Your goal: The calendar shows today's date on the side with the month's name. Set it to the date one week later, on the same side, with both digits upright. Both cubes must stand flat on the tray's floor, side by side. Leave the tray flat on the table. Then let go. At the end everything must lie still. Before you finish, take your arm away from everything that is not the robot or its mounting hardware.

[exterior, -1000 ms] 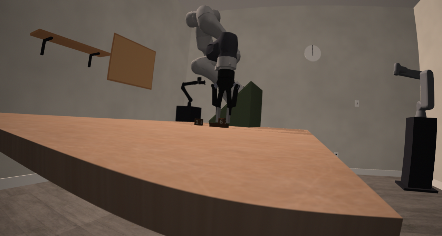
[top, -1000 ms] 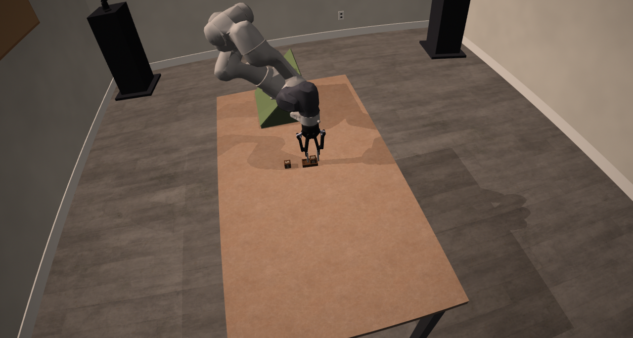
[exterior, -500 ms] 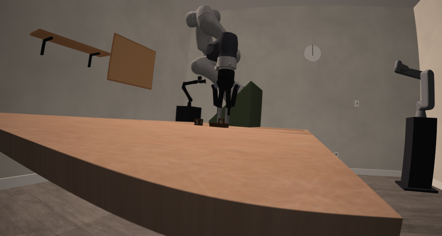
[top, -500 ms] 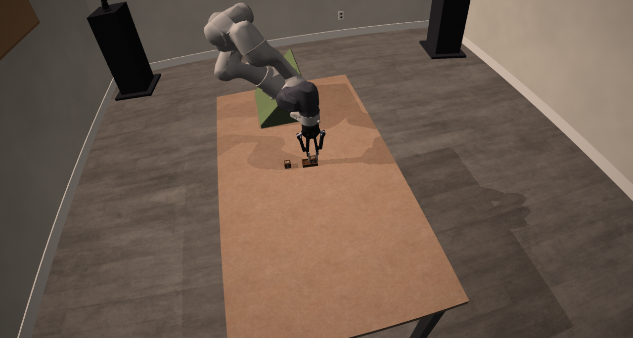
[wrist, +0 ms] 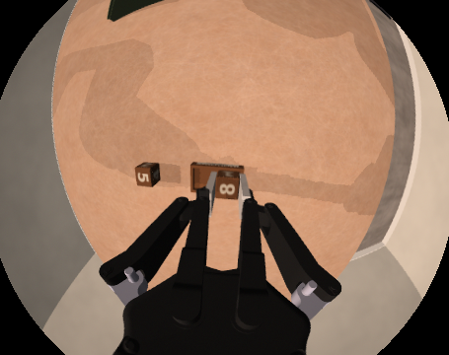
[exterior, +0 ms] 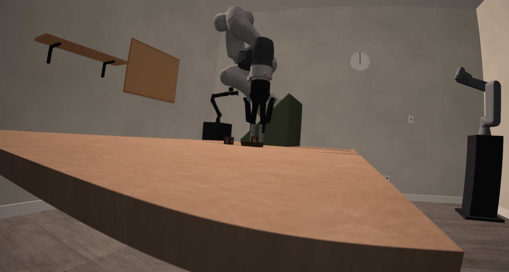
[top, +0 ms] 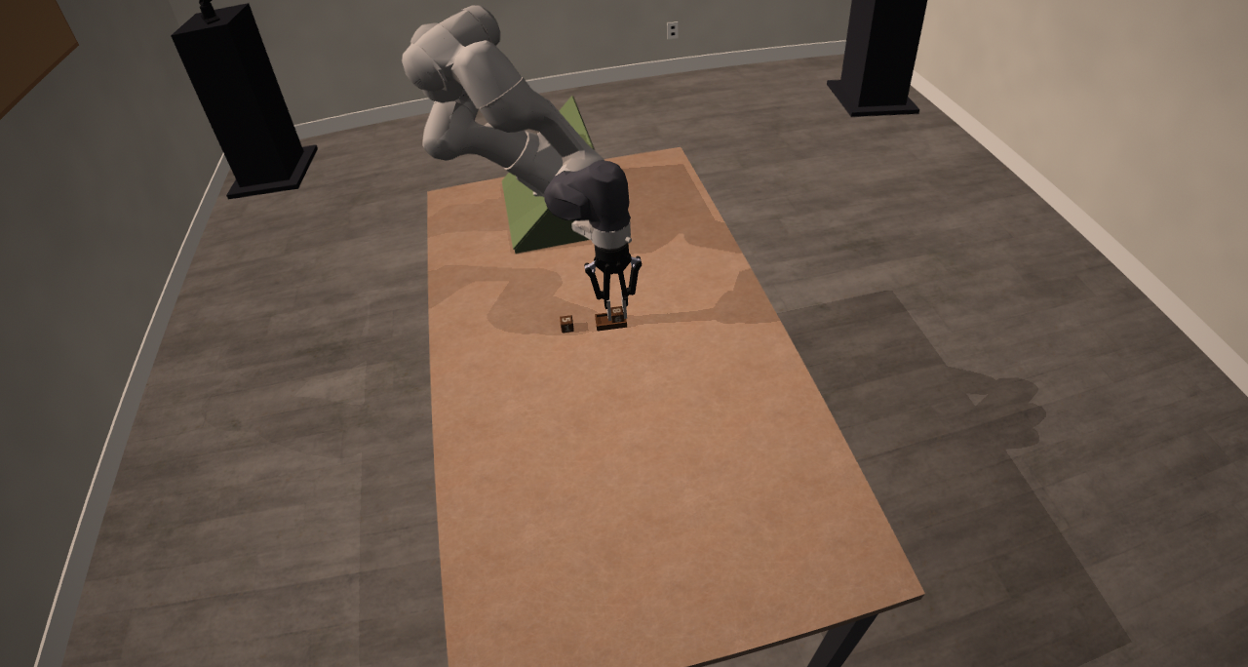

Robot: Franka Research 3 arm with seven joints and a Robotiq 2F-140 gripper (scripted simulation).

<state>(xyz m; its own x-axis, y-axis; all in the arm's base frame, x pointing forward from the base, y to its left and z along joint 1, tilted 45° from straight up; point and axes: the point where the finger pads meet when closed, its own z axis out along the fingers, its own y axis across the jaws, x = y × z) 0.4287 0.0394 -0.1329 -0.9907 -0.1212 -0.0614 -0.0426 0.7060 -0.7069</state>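
A small brown tray (top: 601,324) (exterior: 246,144) (wrist: 202,172) lies flat on the table, near the middle of its far half. One number cube (top: 616,314) (exterior: 254,139) (wrist: 227,189) stands in the tray's right half, with 8 on top and 6 on its front face. My gripper (top: 615,308) (exterior: 256,135) (wrist: 227,181) points straight down with a finger on each side of this cube, shut on it. The second cube (top: 565,323) (exterior: 228,140) (wrist: 147,174) stands on the table just left of the tray, apart from it, with 5 on top and 1 toward the front.
A dark green wedge (top: 540,217) (exterior: 288,121) stands on the table behind the tray, by the arm's base. Black pedestals stand on the floor beyond the table's far corners.
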